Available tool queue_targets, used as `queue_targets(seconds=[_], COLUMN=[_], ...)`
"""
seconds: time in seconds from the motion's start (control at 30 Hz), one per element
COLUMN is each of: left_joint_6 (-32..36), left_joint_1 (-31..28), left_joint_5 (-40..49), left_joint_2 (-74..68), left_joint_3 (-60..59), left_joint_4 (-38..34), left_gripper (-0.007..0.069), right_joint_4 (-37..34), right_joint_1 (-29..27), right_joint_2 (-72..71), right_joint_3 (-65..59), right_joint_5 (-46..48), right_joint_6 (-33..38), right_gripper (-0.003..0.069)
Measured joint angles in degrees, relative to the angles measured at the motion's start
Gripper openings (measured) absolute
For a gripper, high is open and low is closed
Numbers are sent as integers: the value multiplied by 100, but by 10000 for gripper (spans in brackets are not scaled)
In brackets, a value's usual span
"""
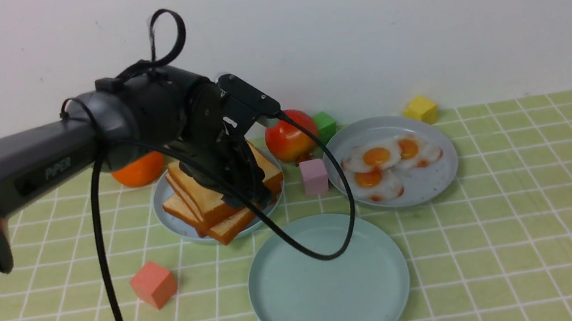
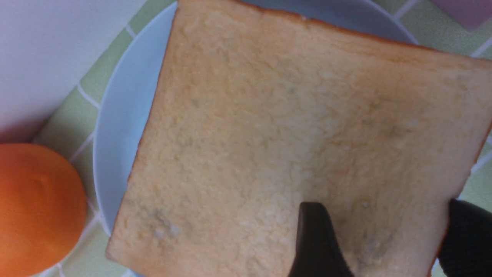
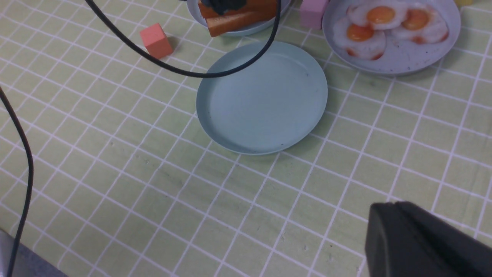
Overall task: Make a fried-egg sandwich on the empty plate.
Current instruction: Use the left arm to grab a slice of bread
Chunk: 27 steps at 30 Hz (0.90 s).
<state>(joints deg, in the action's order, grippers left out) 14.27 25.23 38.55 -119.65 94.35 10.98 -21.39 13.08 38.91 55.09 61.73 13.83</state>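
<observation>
The toast (image 2: 269,134) looks porous and matt; the empty plate (image 1: 330,291) smooth, satin plastic.

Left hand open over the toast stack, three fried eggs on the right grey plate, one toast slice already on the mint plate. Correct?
No: the mint plate holds nothing, as the front view shows. The left hand over the toast stack and the three fried eggs are as stated.

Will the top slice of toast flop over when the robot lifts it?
Probably not: the toast slices lean on each other with straight edges, so the top slice looks stiff. Its rough, crumbly face should not be slippery. It looks spongy, so likely light for its size.
</observation>
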Motion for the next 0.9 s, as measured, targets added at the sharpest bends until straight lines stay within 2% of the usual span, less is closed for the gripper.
queue_targets(seconds=[0.1,0.2,0.33,0.37,0.4,0.47,0.7,0.9], left_joint_6=[12,18,42,42,56,62,62,-213], left_joint_1=[0,0,28,29,36,45,61,538], left_joint_5=[-40,-68,-93,-93,-93,-93,222,785], left_joint_2=[-56,-90,-93,-93,-93,-93,271,988], left_joint_3=[27,46,46,46,46,46,46,46], left_joint_4=[118,147,175,175,191,210,219,237], left_gripper=[410,357,188,176,92,32,28,28], right_joint_4=[0,0,0,0,0,0,0,13], right_joint_1=[0,0,0,0,0,0,0,0], right_joint_2=[0,0,0,0,0,0,0,0], right_joint_3=[0,0,0,0,0,0,0,0], right_joint_5=[0,-4,-13,-13,-13,-13,-13,-1], right_joint_6=[-1,-1,-1,-1,-1,-1,-1,-1], right_gripper=[28,28,28,28,28,29,31,36])
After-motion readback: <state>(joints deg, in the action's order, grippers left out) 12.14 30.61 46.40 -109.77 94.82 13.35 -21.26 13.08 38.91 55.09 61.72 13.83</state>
